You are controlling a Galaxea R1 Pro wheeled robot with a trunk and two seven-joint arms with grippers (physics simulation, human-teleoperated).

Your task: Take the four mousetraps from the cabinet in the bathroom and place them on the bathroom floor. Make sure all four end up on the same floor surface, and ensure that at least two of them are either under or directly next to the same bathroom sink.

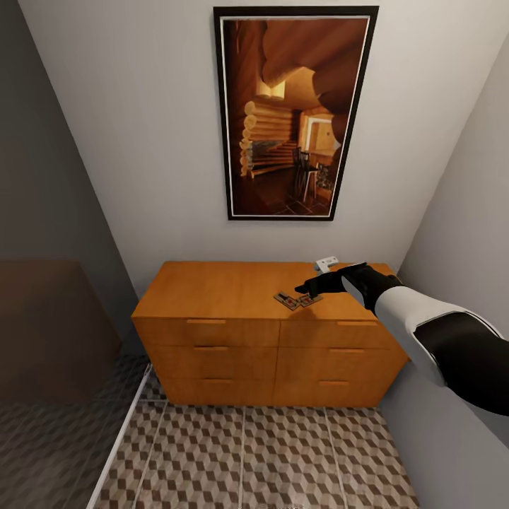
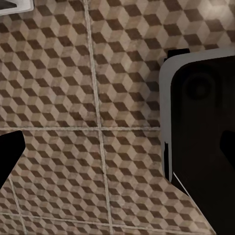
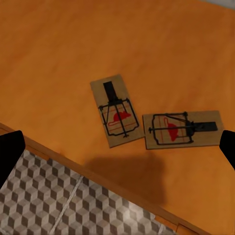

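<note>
From the head view, we reach our right end effector (image 1: pixel 311 288) over the flat top of the wide, low orange-brown wooden cabinet (image 1: pixel 226 290), near its front edge toward the right end, and just beneath its tip lie two small flat brown wooden mousetraps (image 1: pixel 295 300) with dark wire; a small white object (image 1: pixel 326 264) sits near the back right corner, and a framed picture of a log interior (image 1: pixel 295 113) hangs on the wall above. We cannot tell from here whether the fingers are spread or pressed together. Below the drawers lies the bathroom floor (image 1: pixel 268 459), tiled in a brown, beige and white cube print. The left wrist view looks straight down on that tiling (image 2: pixel 73 98) with a dark, pale-rimmed part of our own body (image 2: pixel 200 127) beside it; the left end effector's state we cannot tell. In the right wrist view the two traps sit close to the cabinet's front edge: one (image 3: pixel 115 110) angled with its red spot up, the other (image 3: pixel 182 129) just beside it, corners nearly touching. Dark fingertips (image 3: pixel 10 154) at opposite sides suggest spread jaws holding nothing. To do this well, we should settle on one trap, straddle its narrow width and descend squarely, so the neighbour is not nudged over the edge.
</note>
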